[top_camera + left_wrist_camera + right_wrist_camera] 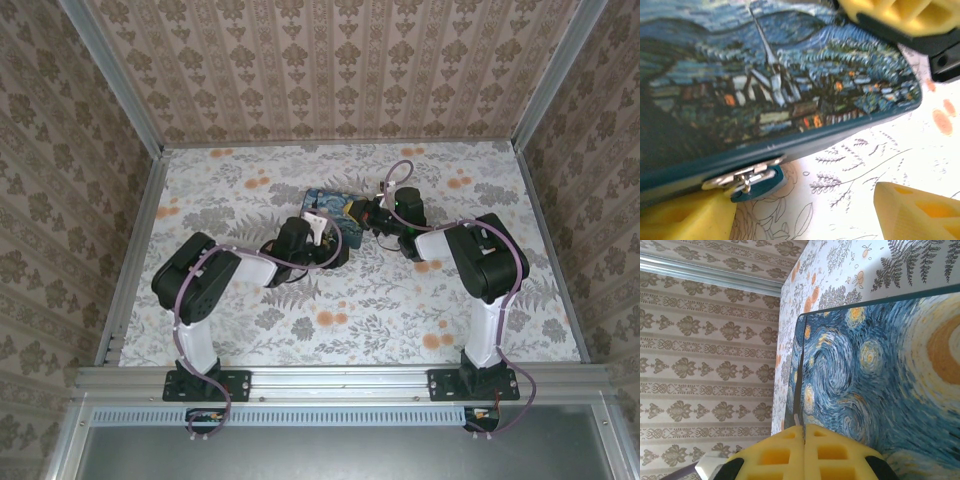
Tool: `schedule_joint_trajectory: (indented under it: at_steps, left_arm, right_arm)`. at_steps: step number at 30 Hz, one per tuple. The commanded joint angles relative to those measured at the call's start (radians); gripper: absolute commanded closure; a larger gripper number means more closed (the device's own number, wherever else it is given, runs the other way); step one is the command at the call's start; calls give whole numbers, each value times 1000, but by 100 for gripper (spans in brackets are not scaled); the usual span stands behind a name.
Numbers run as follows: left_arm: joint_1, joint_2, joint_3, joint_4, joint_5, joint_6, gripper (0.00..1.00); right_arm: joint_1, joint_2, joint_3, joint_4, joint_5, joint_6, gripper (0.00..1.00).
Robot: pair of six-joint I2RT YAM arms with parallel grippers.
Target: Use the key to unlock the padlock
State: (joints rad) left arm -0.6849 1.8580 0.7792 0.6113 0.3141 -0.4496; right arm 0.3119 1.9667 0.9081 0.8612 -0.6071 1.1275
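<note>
Looking down on the flowered table point(250, 310), the left pincer point(316, 242) sits against the near side of the Starry Night box point(330, 203). Seen from its own wrist, this pincer point(802, 202) is spread wide. Its yellow fingers point(675, 220) have nothing between them but patterned tabletop. The painted face of the box point(790, 75) stands directly ahead of it.

The padlock point(761, 183) is a small dark teal body under a shiny metal clasp point(740, 176). It hangs at the box's lower edge, just beside the tip of the pincer's left-hand finger and well apart from the other finger. Ahead of this pincer and off to the right, a yellow finger of the other arm sits at the box's far corner.

The right pincer point(363, 213) meets the box at its right end, opposite the left one. From its wrist camera, the right pincer point(804, 430) has its two yellow fingers pressed nearly together with the seam almost closed. The swirled blue lid lies just ahead of it and to its right. A tiny pale sliver point(797, 419) shows at the seam, right at the fingertips. It is too small to tell what it is, but it is pinched between the fingertips.
</note>
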Motion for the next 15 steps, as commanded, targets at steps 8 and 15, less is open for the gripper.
schedule_joint_trajectory:
  at_steps: [8, 15]
  left_arm:
    - [34, 12, -5, 96, 85, -102, 27]
    - [38, 55, -16, 100, 37, -100, 27]
  right_arm:
    - [-4, 27, -7, -14, 5, -23, 100]
    - [-4, 28, -10, -8, 6, -19, 100]
